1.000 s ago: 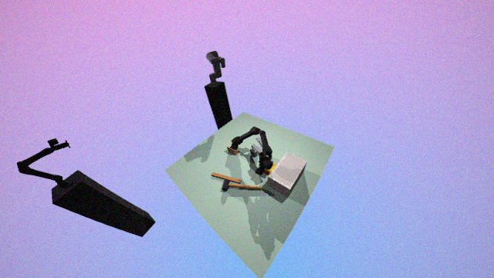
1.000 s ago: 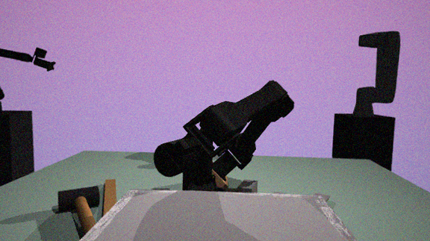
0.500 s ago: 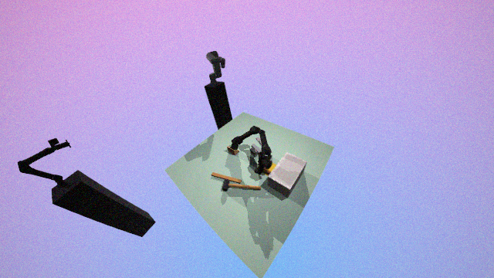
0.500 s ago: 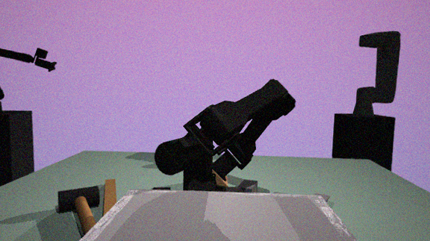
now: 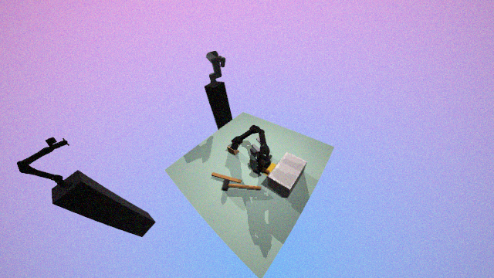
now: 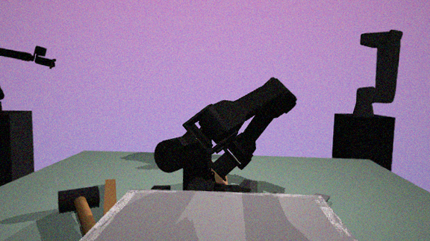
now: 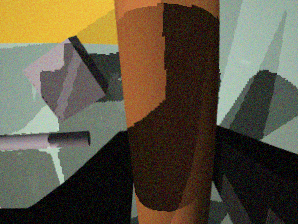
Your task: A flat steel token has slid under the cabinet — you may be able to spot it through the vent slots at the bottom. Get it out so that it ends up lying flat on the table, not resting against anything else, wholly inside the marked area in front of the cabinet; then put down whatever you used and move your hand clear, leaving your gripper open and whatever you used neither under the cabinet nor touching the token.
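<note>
The cabinet (image 5: 288,170) (image 6: 220,222) is a pale box. The yellow marked area (image 5: 272,167) (image 7: 50,20) lies in front of it, partly hidden by the arm. My gripper (image 5: 262,170) (image 7: 165,136) is low beside this area, shut on a round orange-brown wooden handle (image 7: 145,65). The handle runs up past the yellow area's edge in the wrist view; its far end is out of that view, and I cannot tell whether it reaches under the cabinet. The steel token is not visible in any view, and the vent slots cannot be made out.
A black-headed mallet (image 5: 244,187) (image 6: 78,200) and a flat wooden strip (image 5: 226,177) (image 6: 109,194) lie left of the cabinet. A grey-pink block (image 7: 65,82) and a thin rod (image 7: 30,141) lie near my gripper. Two other arms stand on black pedestals beyond the green table (image 5: 193,170).
</note>
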You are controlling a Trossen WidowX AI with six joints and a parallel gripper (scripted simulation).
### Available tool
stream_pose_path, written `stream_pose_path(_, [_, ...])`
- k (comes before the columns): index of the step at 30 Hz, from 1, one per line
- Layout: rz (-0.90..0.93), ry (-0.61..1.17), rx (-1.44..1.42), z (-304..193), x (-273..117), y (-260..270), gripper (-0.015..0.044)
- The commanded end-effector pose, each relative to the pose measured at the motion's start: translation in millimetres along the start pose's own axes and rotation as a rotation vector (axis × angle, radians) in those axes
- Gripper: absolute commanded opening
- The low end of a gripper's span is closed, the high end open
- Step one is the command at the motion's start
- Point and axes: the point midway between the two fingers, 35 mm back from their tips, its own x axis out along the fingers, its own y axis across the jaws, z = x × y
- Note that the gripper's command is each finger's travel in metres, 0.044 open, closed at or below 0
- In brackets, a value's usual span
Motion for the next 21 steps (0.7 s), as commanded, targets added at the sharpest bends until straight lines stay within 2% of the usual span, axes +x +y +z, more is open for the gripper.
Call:
stream_pose_path(1, [0.000, 0.003, -0.006, -5, 1, 1, 0.0000])
stream_pose_path(21, [0.000, 0.003, -0.005, -24, 1, -1, 0.0000])
